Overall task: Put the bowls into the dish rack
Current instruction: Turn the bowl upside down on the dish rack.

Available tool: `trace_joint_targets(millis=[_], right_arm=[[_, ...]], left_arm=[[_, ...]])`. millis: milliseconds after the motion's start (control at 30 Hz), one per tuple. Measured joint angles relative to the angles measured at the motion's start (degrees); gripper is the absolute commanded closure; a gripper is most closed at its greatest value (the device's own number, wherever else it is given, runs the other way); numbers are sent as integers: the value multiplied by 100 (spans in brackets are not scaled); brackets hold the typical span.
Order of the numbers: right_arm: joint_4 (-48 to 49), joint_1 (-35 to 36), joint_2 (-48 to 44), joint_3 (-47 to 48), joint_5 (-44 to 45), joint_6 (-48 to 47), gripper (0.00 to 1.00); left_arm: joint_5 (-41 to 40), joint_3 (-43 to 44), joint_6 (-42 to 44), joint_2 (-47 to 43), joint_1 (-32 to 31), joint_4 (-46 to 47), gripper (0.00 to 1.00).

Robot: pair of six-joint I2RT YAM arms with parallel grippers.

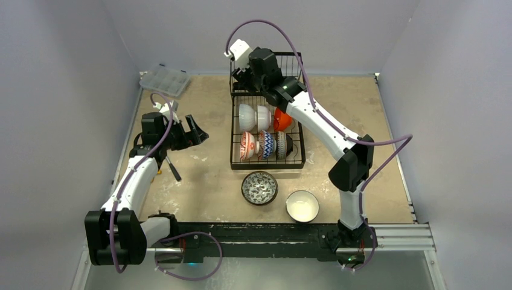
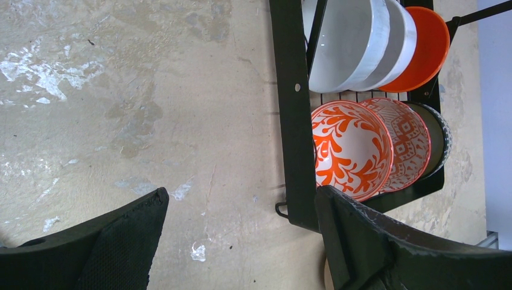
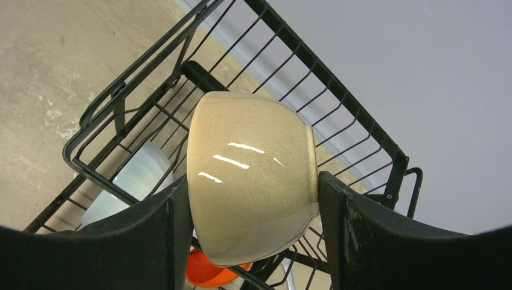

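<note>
My right gripper [image 3: 252, 184] is shut on a tan speckled bowl [image 3: 253, 145], one finger on each side, held tilted over the raised basket of the black wire dish rack [image 3: 121, 90]. Seen from above, that gripper [image 1: 246, 75] hangs over the back of the dish rack [image 1: 267, 163]. The rack's base holds white bowls [image 1: 253, 117], an orange bowl [image 1: 281, 119], a red floral bowl [image 1: 247, 145] and a blue-patterned bowl [image 1: 266, 145]. My left gripper [image 2: 241, 194] is open over bare table left of the rack [image 2: 293, 121], near the red floral bowl [image 2: 347, 151].
A dark patterned bowl [image 1: 259, 187] and a white bowl [image 1: 302, 205] sit on the table in front of the rack. A clear plastic compartment box [image 1: 164, 80] lies at the back left. Grey walls close in the table on three sides.
</note>
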Motion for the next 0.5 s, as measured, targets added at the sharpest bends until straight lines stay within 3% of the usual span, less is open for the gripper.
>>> trace_joint_targets(millis=[233,300,500], right_arm=[[-61,11,-57,-129,-227,-214,83],[-70,-2,-70,-146,-317,-254,75],[-133,-79,-83,-146,-669,-332,35]], left_arm=[[0,0,0,0,0,0,11],[0,0,0,0,0,0,11],[2,0,0,0,0,0,11]])
